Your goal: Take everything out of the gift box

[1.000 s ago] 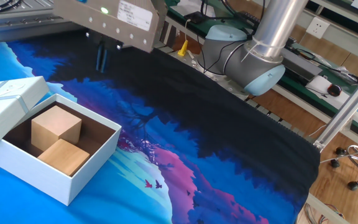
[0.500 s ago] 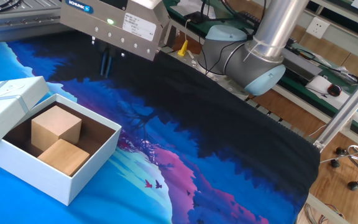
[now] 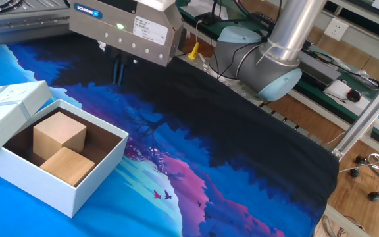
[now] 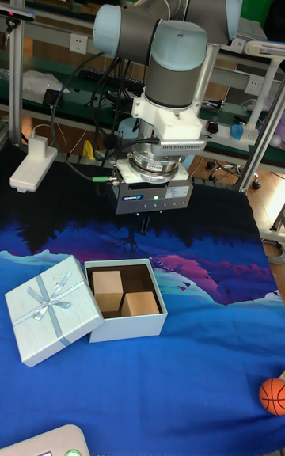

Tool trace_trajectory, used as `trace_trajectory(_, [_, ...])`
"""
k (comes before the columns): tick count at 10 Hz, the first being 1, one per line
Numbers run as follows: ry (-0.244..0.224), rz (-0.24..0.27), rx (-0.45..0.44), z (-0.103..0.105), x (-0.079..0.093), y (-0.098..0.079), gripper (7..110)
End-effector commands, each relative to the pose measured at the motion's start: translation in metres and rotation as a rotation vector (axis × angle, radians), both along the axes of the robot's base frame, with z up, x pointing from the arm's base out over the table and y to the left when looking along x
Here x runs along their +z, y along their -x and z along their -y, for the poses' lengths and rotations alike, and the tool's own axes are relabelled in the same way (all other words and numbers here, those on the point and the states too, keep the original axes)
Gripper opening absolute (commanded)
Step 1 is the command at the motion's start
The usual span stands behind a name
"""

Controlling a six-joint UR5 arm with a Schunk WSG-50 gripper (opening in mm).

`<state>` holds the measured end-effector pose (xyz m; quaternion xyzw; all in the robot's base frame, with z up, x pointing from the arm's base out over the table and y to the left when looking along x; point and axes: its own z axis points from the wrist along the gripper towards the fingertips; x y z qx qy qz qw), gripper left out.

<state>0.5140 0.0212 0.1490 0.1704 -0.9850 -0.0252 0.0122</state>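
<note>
Gift box (image 3: 77,187) sat open at about 8 o'clock on the mat (image 3: 242,164), lid (image 3: 8,108) with bow leaning against its 10 o'clock edge in the fixed view, leaning on its left edge in the tall view. Inside, two wood blocks touching: paler block (image 3: 59,135) toward 11 o'clock, tanner block (image 3: 68,164) toward 5 o'clock, brown floor bare along the remaining sides.

Gripper (image 3: 118,69) hung above the mat at roughly 1 o'clock from the box, well apart from it, carrying nothing. Fingers (image 4: 134,234) seen only as dark stubs close together under the housing; gap between them unreadable, so cannot say whether parted or closed.

Judged: blocks stiff, light, smooth-faced, not fragile; likely to hold under a firm pinch on two opposite flat sides. Paler block stood higher, so the easier first take. Touching faces unreachable; free faces toward the bare floor preferred. Cardboard walls thin, light box apt to slide or lift if a finger snagged.
</note>
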Motion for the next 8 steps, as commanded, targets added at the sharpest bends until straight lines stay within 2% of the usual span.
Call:
trace_trajectory(1, [-0.023, -0.021, -0.031, -0.0046, 0.0012, 0.0050, 7])
trace_trajectory(5, [-0.048, -0.007, -0.048, -0.0122, 0.0011, 0.0014, 7])
trace_trajectory(8, [-0.048, -0.006, -0.056, -0.0123, 0.0011, 0.0010, 7])
